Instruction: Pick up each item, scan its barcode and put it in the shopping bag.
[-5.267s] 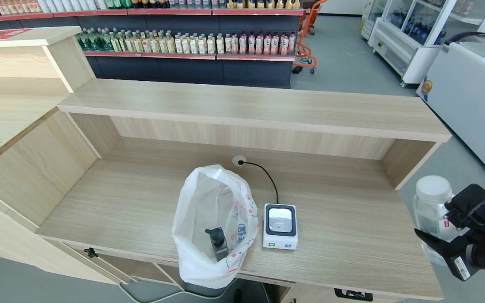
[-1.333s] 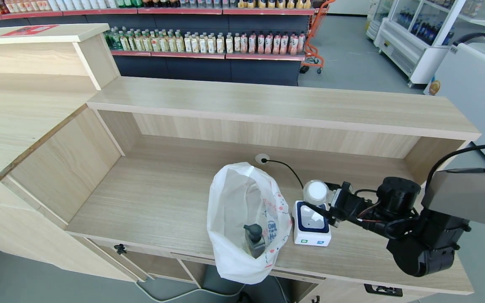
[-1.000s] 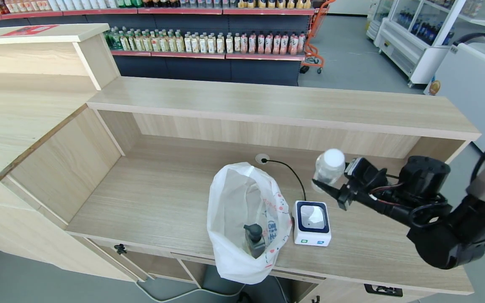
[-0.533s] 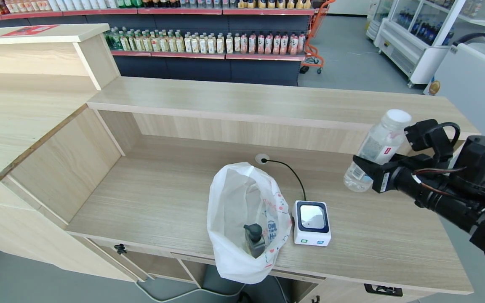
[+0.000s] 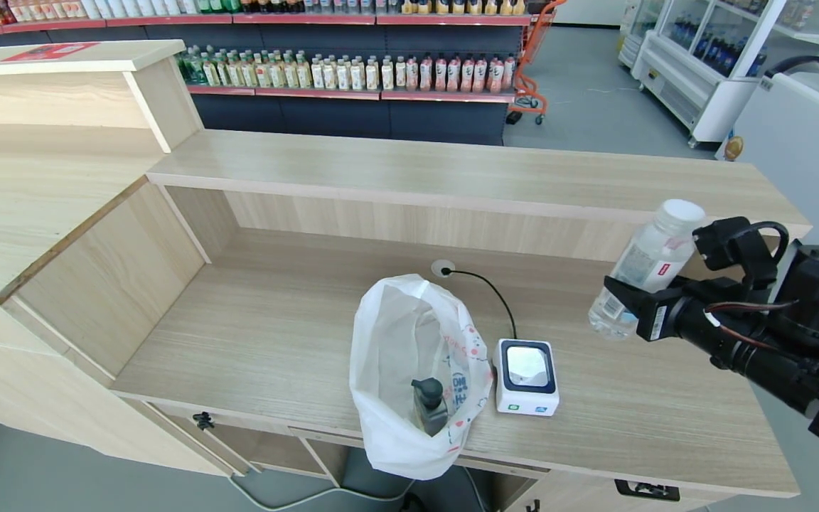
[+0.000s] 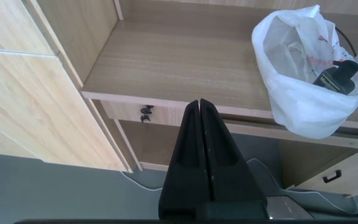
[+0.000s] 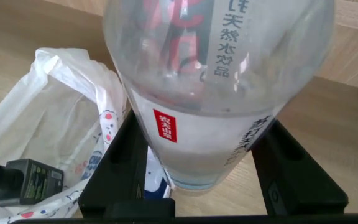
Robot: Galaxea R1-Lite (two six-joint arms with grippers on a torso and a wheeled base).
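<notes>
Store shelving lined with bottled drinks runs behind a pale wood-grain checkout counter (image 5: 296, 320), its matte laminate worktop sunk below a raised ledge. On the worktop stands the shopping bag (image 5: 395, 341), thin, crinkly, translucent white plastic that slumps with its mouth open. Well apart from it, over the counter's right end, the right gripper (image 5: 658, 277) is clamped on the water bottle (image 5: 648, 252), a clear, smooth cylinder with a white cap, tilted, its printed label wrapped round the middle. Just beside the bag sits the scanner (image 5: 527, 377), a small white box with a dark-framed glass window facing up. A dark pump bottle (image 5: 429, 407) already lies tipped over in the bag's bottom. The left gripper (image 6: 199, 124) hangs high by the counter's front with its fingers pressed together. The step looks like carrying the bottle: the barcode side should face the scanner window squarely, and the slick round wall could turn in the grip, so keep it firm. For bagging, lower it through the middle of the mouth, beside the pump bottle, because the limp film may fold inward if brushed.
</notes>
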